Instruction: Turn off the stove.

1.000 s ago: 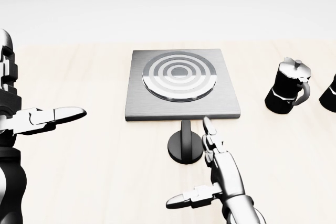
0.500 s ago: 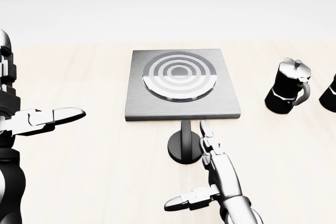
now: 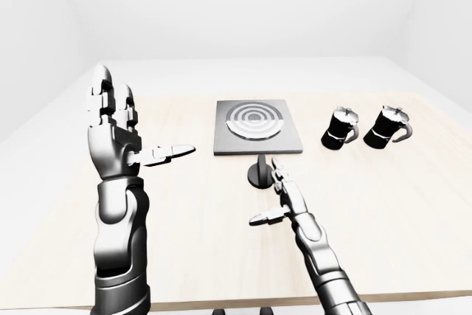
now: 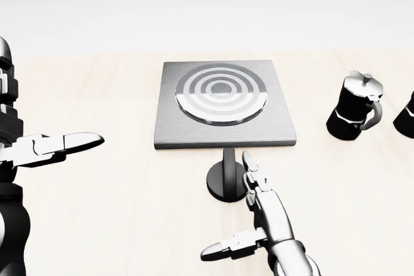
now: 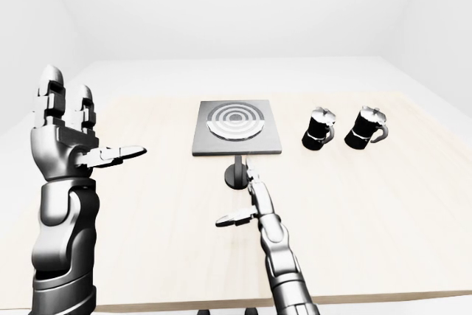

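Pale table (image 4: 97,211), stove knob (image 4: 228,182) just beside open right hand (image 4: 255,214).

Bare simulated kitchen-style test scene: plain white walls and floor, one pale wood table (image 3: 221,256). Far centre sits a square steel stove (image 4: 224,103) with ringed burner and a black knob (image 4: 226,181) near it; two black moka pots (image 3: 340,127) (image 3: 388,126) stand far right.
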Available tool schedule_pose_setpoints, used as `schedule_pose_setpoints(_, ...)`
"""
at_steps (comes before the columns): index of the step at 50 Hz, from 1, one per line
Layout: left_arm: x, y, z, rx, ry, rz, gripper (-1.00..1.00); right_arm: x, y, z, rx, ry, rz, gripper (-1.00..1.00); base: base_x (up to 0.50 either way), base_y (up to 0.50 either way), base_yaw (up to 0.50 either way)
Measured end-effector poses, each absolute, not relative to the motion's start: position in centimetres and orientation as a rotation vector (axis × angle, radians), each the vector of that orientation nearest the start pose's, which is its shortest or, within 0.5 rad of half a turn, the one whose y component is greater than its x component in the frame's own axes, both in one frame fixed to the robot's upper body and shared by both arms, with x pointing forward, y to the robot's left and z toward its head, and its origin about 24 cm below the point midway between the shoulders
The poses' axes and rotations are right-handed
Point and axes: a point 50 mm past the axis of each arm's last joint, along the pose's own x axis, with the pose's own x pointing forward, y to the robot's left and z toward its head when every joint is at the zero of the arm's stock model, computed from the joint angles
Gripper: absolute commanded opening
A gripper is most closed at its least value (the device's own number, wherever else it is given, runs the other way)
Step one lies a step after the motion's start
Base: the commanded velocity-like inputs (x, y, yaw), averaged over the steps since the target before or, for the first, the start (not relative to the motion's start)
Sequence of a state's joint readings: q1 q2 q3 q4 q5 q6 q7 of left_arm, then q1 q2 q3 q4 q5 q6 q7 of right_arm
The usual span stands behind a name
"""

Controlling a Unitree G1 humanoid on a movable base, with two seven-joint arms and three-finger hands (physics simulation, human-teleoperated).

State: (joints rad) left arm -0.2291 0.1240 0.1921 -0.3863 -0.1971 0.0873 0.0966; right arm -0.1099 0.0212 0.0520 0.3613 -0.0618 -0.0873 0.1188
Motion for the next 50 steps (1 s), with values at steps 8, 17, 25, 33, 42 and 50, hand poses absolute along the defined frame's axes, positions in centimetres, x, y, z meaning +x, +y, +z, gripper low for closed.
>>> schedule_pose_setpoints(8,26.3,19.6,18.3,-0.09,-0.536,0.152,0.97,26.7,-11.5,-0.8,-0.048,0.178,0.223,1.0,0.0,0.0,0.0)
schedule_pose_setpoints(17,26.3,19.6,18.3,-0.091,-0.532,0.153,0.97,27.0,-11.5,-1.0,-0.052,0.192,0.228,1.0,0.0,0.0,0.0)
schedule_pose_setpoints(25,26.3,19.7,18.3,-0.09,-0.532,0.155,0.96,27.3,-11.3,-1.3,-0.053,0.205,0.237,1.0,0.0,0.0,0.0)
schedule_pose_setpoints(33,26.3,19.7,18.2,-0.091,-0.53,0.157,0.96,27.5,-11.1,-1.3,-0.056,0.211,0.245,1.0,0.0,0.0,0.0)
schedule_pose_setpoints(42,26.3,19.8,18.1,-0.091,-0.523,0.16,0.97,27.2,-10.7,-1.3,-0.079,0.206,0.248,1.0,0.0,0.0,0.0)
schedule_pose_setpoints(50,26.5,20.0,17.9,-0.092,-0.515,0.166,0.96,26.2,-9.7,-1.2,-0.074,0.191,0.284,1.0,0.0,0.0,0.0)
